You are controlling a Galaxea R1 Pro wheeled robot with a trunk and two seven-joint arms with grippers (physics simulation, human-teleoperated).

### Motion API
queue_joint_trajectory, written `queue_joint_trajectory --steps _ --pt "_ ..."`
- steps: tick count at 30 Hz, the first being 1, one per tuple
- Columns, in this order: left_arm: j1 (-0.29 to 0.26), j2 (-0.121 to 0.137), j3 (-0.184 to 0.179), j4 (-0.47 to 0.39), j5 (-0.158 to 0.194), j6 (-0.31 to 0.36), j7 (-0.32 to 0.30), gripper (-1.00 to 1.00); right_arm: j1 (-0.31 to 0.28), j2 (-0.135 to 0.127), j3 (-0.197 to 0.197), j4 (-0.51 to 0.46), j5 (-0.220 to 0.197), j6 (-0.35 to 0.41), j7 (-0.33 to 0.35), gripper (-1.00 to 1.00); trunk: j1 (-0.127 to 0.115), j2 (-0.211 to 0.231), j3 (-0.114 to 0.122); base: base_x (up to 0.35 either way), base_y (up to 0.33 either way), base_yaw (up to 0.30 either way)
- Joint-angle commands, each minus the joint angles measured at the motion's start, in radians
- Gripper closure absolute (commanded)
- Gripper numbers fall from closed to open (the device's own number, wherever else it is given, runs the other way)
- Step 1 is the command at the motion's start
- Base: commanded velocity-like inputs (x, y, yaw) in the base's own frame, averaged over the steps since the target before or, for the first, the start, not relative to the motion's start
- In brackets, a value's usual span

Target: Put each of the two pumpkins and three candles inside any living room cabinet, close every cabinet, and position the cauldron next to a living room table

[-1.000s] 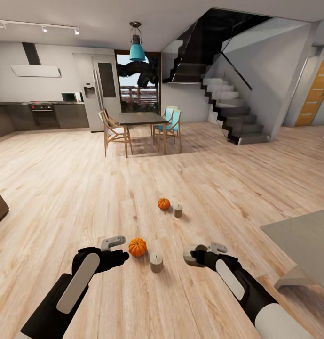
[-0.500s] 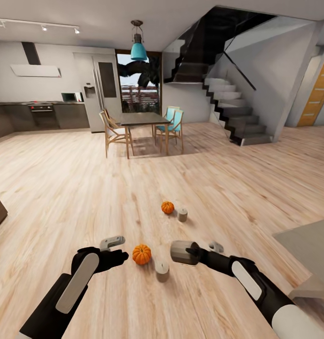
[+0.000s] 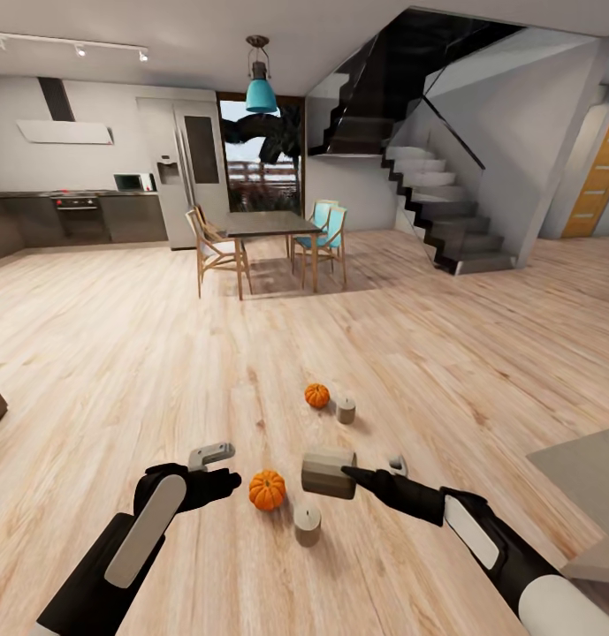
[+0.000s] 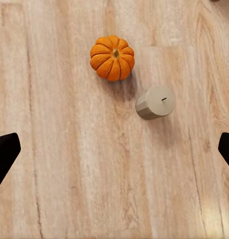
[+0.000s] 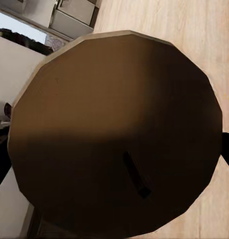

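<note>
Our right gripper (image 3: 350, 475) is clamped on one candle (image 3: 329, 472), which now lies sideways, lifted clear of the floor (image 3: 118, 353); a second ago it sat low beside the wrist. We judge the first pickup complete, with transport to a cabinet next. Our left gripper (image 3: 217, 468) hovers spread wide, empty, over the near pumpkin (image 4: 112, 57) and second candle (image 4: 155, 102). The far pumpkin (image 3: 317, 395) and third candle (image 3: 346, 410) stand close together, further out. Open floor surrounds us; the table (image 3: 587, 468) edge lies to our right.
</note>
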Motion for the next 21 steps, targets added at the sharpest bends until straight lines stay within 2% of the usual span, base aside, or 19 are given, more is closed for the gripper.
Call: queue_joint_trajectory --steps 1,7,14,18,21 --pt "-0.001 0.001 -0.002 -0.001 0.009 0.0 0.01 -1.0 -0.001 -0.001 0.003 0.004 -0.015 0.011 0.014 1.0 0.0 0.0 -0.001 0.088 0.0 0.0" --pt "-0.001 0.002 -0.002 0.01 0.009 0.002 0.008 -1.0 -0.001 -0.001 0.004 0.011 -0.015 0.011 0.046 1.0 0.0 0.0 -0.001 0.202 0.0 0.0" --pt "-0.001 0.002 -0.002 0.014 0.009 0.002 0.008 -1.0 -0.001 -0.003 0.001 0.029 -0.015 -0.001 0.071 1.0 0.0 0.0 -0.001 0.033 0.0 0.0" --pt "-0.001 0.002 -0.002 0.014 0.009 0.002 0.008 -1.0 -0.001 -0.003 -0.028 0.049 -0.015 -0.003 0.071 1.0 0.0 0.0 0.001 0.002 0.0 -0.034" --pt "-0.001 0.002 -0.002 0.014 0.009 0.002 0.008 -1.0 -0.001 -0.003 -0.054 0.068 -0.015 -0.004 0.073 1.0 0.0 0.0 0.003 0.0 0.087 -0.202"
